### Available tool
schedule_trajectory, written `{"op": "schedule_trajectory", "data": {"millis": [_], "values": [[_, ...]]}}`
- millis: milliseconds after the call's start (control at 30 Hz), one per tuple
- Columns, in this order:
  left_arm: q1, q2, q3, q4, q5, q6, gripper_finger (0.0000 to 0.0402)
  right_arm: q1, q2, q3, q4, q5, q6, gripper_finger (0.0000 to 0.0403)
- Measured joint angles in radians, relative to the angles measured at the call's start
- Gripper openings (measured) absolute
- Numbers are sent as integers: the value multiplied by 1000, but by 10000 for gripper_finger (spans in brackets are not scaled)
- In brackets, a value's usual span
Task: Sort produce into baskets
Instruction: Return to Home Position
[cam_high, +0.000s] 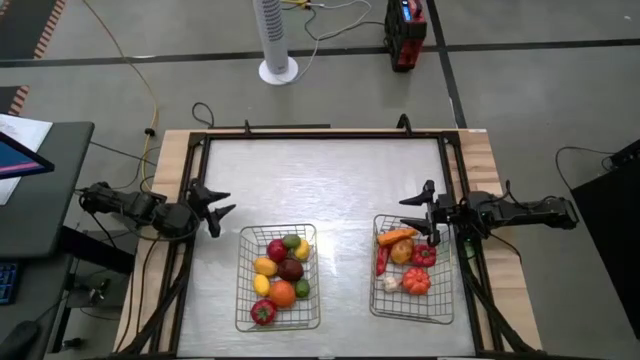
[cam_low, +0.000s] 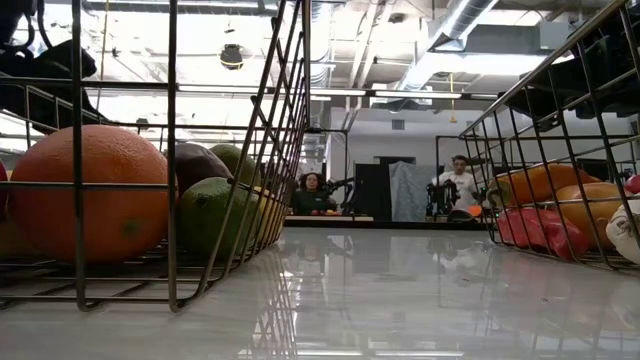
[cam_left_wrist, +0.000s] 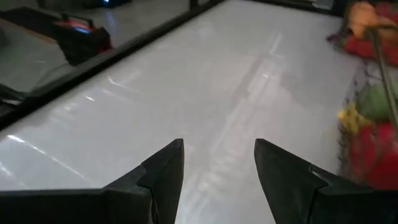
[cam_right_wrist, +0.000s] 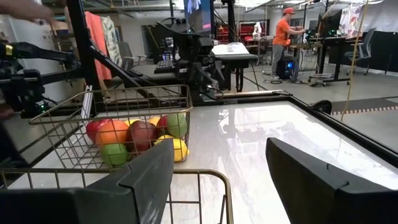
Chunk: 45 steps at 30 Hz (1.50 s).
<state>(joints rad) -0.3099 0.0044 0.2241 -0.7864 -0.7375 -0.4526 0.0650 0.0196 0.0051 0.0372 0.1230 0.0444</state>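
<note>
Two wire-mesh baskets stand on the table. The left basket (cam_high: 278, 277) holds red, yellow, green, dark purple and orange round fruit (cam_high: 283, 293). The right basket (cam_high: 412, 269) holds a carrot (cam_high: 397, 237), a red chili (cam_high: 382, 261), white garlic (cam_high: 391, 283), and red and orange pieces. My left gripper (cam_high: 222, 206) is open and empty, left of the left basket. My right gripper (cam_high: 420, 210) is open and empty, over the right basket's far rim (cam_right_wrist: 186, 175).
The table has a raised dark frame (cam_high: 325, 134) along its far edge and sides. Bare tabletop (cam_high: 330, 185) lies between and beyond the baskets. People (cam_low: 459, 180) show in the room behind the table. A fan base (cam_high: 278, 70) and a red box (cam_high: 406, 30) stand on the floor.
</note>
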Motion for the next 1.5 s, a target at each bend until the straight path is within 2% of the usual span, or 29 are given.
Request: {"op": "schedule_trajectory", "data": {"millis": [133, 300, 1500], "values": [[0, 0, 0, -11, 66, 0, 183, 0, 0, 0, 0, 0, 0, 282], [0, 0, 0, -11, 102, 0, 183, 0, 0, 0, 0, 0, 0, 282], [0, 0, -1, -10, 103, 0, 183, 0, 0, 0, 0, 1, 0, 282]]}}
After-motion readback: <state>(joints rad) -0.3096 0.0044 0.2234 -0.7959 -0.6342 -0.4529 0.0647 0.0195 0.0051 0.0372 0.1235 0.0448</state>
